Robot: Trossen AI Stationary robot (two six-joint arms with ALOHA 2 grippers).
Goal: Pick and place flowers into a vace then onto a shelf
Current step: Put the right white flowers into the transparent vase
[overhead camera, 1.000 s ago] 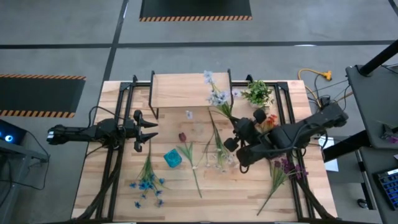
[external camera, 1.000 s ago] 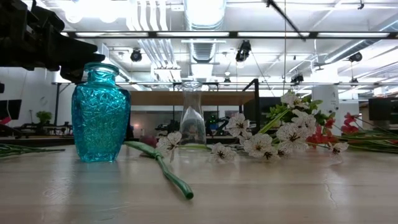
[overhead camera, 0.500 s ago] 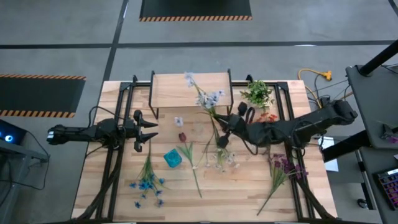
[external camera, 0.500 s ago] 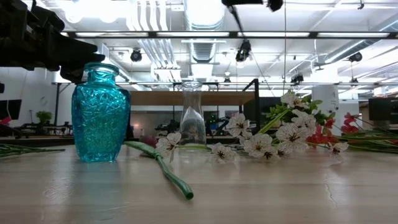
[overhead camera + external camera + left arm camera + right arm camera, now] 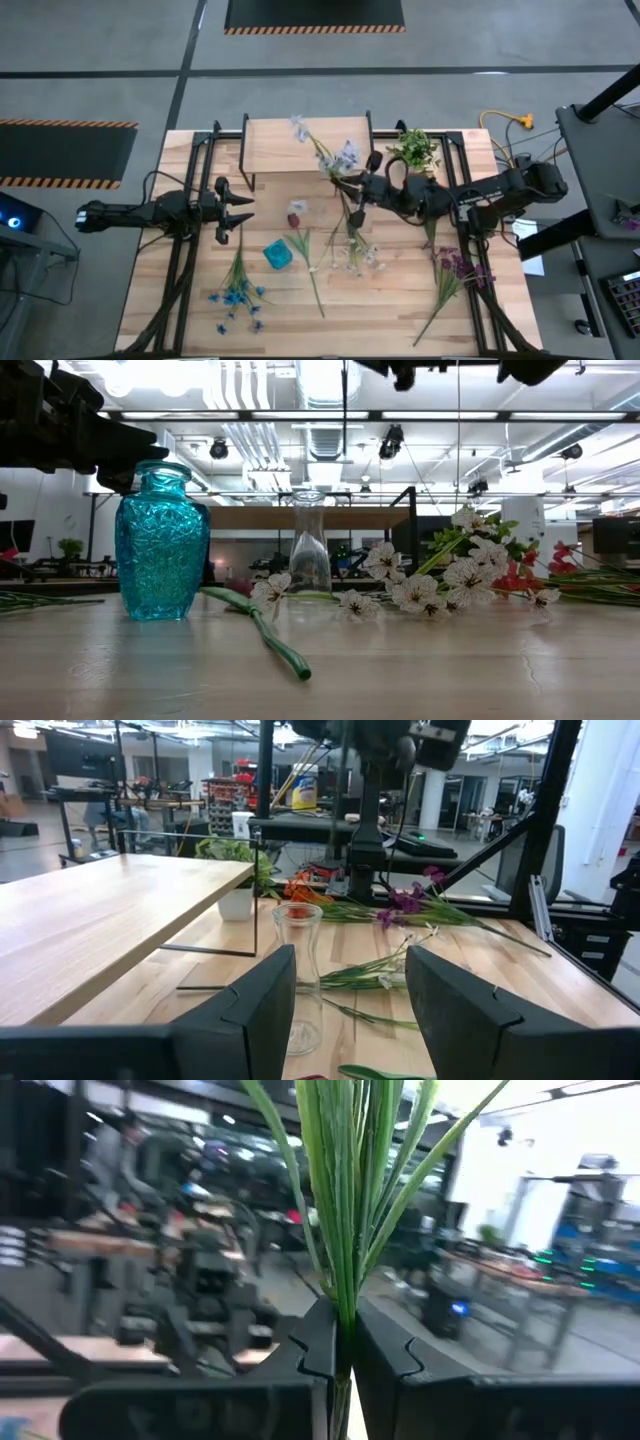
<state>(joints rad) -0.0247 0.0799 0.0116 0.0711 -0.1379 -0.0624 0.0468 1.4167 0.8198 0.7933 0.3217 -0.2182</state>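
While I watch from above, the wood-plank table (image 5: 150,300) fills the middle of my screen, with both arms reaching in from its sides. My shelf (image 5: 275,145) stands at the far edge, its light wooden top on thin black legs; the left wrist camera sees that top (image 5: 90,910) running along one side. My right arm stretches across from the right, and the right gripper (image 5: 358,184) sits just in front of the shelf, near its right end. Its fingers (image 5: 318,1345) are pinched tight on a bunch of green stems, the held flowers (image 5: 322,155), whose pale blue and white blooms lean out over the shelf top. From the wrist I see those stems (image 5: 345,1190) rising straight out from between the closed fingers. My left arm waits at the left side, the left gripper (image 5: 240,212) about half open with nothing in it, pointing toward the middle of the table. More flowers lie flat on the table: a white spray (image 5: 355,250) near the centre, a purple stem (image 5: 450,275) at the right, a blue one (image 5: 235,292) at front left. The leafy potted plant (image 5: 414,150) stands just right of the shelf. A teal vase (image 5: 278,255) stands near the centre, and a clear glass vase (image 5: 298,975) stands ahead of the left gripper.
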